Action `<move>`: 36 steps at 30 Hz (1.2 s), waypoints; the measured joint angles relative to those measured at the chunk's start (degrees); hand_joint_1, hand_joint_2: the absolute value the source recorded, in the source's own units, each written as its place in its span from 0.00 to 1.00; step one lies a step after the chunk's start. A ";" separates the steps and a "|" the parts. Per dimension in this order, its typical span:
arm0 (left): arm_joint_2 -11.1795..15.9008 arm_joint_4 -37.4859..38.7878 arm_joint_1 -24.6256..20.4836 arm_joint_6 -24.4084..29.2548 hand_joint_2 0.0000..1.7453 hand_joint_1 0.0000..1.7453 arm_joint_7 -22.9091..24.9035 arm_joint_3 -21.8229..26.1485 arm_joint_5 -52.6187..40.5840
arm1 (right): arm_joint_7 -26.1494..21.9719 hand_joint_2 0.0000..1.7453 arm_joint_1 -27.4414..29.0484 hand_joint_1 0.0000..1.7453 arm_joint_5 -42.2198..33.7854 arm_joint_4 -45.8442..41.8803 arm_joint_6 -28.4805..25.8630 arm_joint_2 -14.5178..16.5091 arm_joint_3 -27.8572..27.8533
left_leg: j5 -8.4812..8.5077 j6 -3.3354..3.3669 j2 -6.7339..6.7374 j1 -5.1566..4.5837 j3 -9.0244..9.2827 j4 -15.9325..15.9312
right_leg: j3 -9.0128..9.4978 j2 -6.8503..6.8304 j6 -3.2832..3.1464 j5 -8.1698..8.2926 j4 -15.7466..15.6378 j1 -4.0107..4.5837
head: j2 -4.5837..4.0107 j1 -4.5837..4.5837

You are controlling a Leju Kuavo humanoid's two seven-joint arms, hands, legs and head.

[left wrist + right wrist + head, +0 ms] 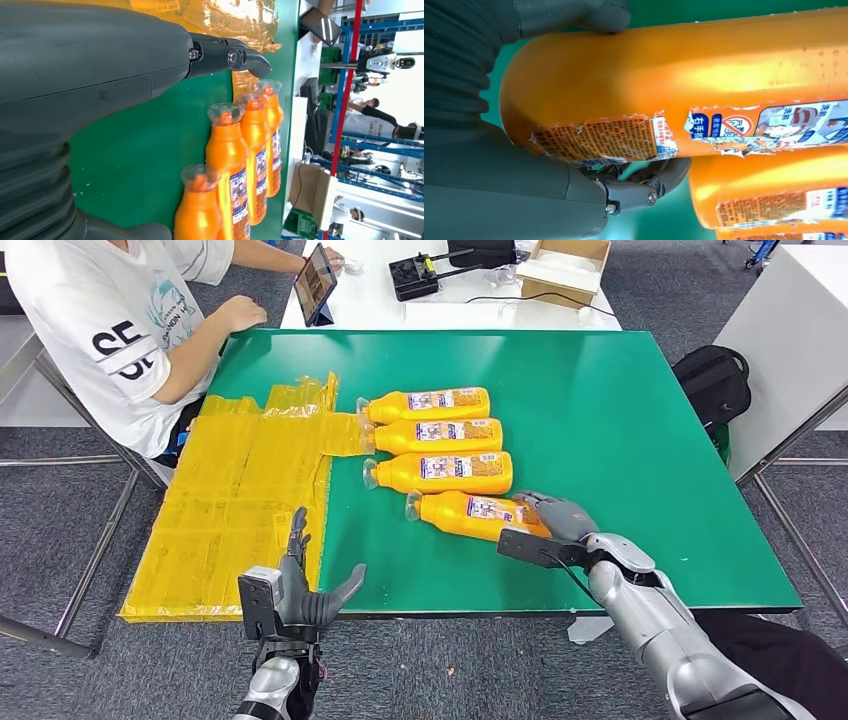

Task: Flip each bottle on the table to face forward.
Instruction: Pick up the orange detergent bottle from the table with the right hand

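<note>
Bottles lie in a row, and the right hand (556,515) has its fingers (659,177) clamped on the base of the nearest bottle (470,512), at six o'clock in the row, which I judge next needs lifting off the table, while the left hand (300,590) hangs apart, fingers spread.

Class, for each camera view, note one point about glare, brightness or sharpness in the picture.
Head view: even light, sharp; yellow sheet glints. Left wrist view: background washed out by bright light; left hand close and dark. Right wrist view: glare streak along the held bottle.

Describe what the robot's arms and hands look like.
Both arms are silver metal. The left hand has a dark grey palm, a thick grey thumb and darker fingers, with a black box at the wrist. The right hand looks alike, with a black wrist box and a thin black cable.
</note>
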 joint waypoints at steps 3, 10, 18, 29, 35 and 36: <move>0.00 0.40 -0.11 0.00 1.00 0.00 0.00 -0.15 0.18 | -0.80 1.00 0.13 1.00 -0.87 0.52 -0.75 0.71 -0.01 | 0.00 0.00 0.02 0.00 0.02 0.00 | 0.00 0.03 0.00 0.00 0.00 0.00 | 0.00 0.01; 0.00 0.91 -0.26 0.03 1.00 0.00 0.00 -0.48 0.23 | -3.33 1.00 1.52 1.00 -2.91 0.65 -3.96 2.99 -1.31 | 0.00 0.00 0.02 0.01 0.04 0.00 | 0.02 0.06 0.00 0.00 0.01 0.01 | 0.00 0.01; 0.00 0.88 -0.23 0.36 1.00 0.00 0.00 -0.67 0.34 | -6.85 1.00 10.28 1.00 -3.90 -11.85 -12.19 10.67 -7.80 | 0.02 -0.02 -0.11 0.05 -0.12 0.00 | -0.11 -0.03 0.03 -0.05 0.05 0.04 | 0.00 -0.01; 0.00 0.87 -0.34 1.19 1.00 0.00 0.00 -1.69 3.48 | -17.16 1.00 23.88 1.00 -11.05 -39.95 -28.65 20.92 -17.68 | -0.05 -0.01 -0.10 0.01 -0.26 -0.01 | -0.22 -0.09 0.05 -0.10 0.02 0.00 | 0.00 0.01; 0.00 0.87 -0.42 -0.92 1.00 0.00 0.00 -2.09 4.88 | -19.48 1.00 25.88 1.00 -12.68 -44.32 -29.33 22.78 -19.55 | -0.03 -0.02 -0.03 0.01 -0.24 0.00 | -0.24 -0.07 0.05 -0.07 0.03 0.01 | 0.00 -0.01; 0.00 0.86 -0.45 -1.88 1.00 0.00 0.00 -2.27 5.38 | -20.04 1.00 26.06 1.00 -12.80 -44.53 -28.80 23.00 -19.66 | -0.02 -0.01 -0.03 0.01 -0.24 0.00 | -0.23 -0.07 0.05 -0.07 0.03 0.01 | 0.00 -0.01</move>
